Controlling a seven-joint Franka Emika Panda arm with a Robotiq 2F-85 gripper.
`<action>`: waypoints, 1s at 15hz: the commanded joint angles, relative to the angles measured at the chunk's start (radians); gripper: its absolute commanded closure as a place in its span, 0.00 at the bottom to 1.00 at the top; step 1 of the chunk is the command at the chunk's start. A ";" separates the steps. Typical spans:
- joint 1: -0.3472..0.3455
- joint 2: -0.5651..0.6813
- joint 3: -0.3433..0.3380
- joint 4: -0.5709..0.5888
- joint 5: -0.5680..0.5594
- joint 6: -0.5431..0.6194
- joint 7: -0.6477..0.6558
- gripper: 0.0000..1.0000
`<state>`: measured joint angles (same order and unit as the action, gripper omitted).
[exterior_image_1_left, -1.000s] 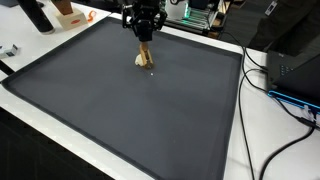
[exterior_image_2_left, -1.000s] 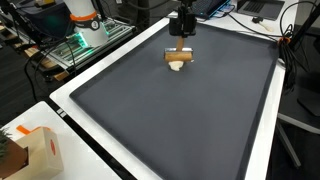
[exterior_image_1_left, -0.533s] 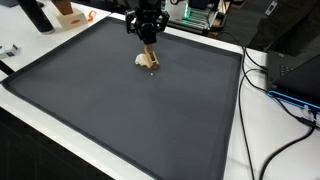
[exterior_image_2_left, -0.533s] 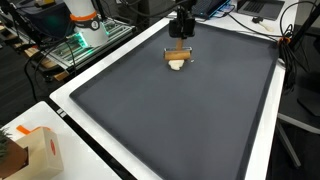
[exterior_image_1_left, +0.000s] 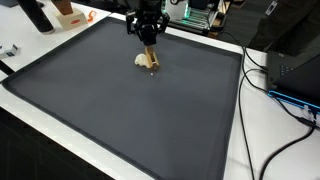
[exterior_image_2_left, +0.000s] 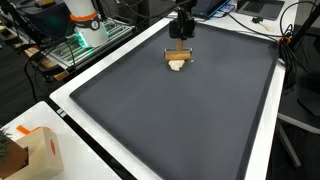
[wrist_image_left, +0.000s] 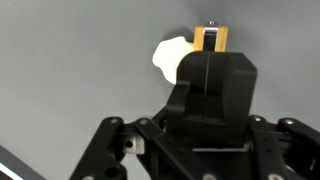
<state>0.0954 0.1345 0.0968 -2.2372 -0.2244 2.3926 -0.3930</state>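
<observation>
**Pinching a wooden piece at the far end of the mat**

Pressed together on a tan wooden piece (wrist_image_left: 211, 38) with the claw (exterior_image_1_left: 147, 40), black and pointing straight down in both exterior views. In the wrist view, seen as a small tan rectangle poking out past the claw's black body, with a dark line down its middle. Held tilted in an exterior view (exterior_image_1_left: 149, 56), slanting down toward the mat. Shown broadside as a short bar in an exterior view (exterior_image_2_left: 179, 52). Impossible to tell whether the lower end touches the mat or hangs just above it.

Just beside the wooden piece, touching or nearly so, a white lump (wrist_image_left: 172, 55), rounded and low against the mat in both exterior views (exterior_image_1_left: 141, 60) (exterior_image_2_left: 177, 65). Cannot tell whether joined to the wood or separate from it.

All of this over the far part of a large dark grey mat (exterior_image_1_left: 120, 120), near its back edge and well apart from its near edge. Under the mat, a white worktop (exterior_image_1_left: 240, 140), visible as a pale border around it. Off the mat, black cables (exterior_image_1_left: 262, 75) trailing beside a dark box (exterior_image_1_left: 295, 55) along one flank. At a near corner in an exterior view, an orange-and-white carton (exterior_image_2_left: 35, 150).
</observation>
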 joint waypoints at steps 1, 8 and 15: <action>-0.007 0.002 -0.022 -0.027 -0.094 0.067 0.091 0.77; -0.006 0.009 -0.045 -0.027 -0.237 0.086 0.267 0.77; -0.005 0.019 -0.062 -0.025 -0.310 0.096 0.358 0.77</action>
<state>0.0953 0.1347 0.0557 -2.2381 -0.4766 2.4509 -0.0829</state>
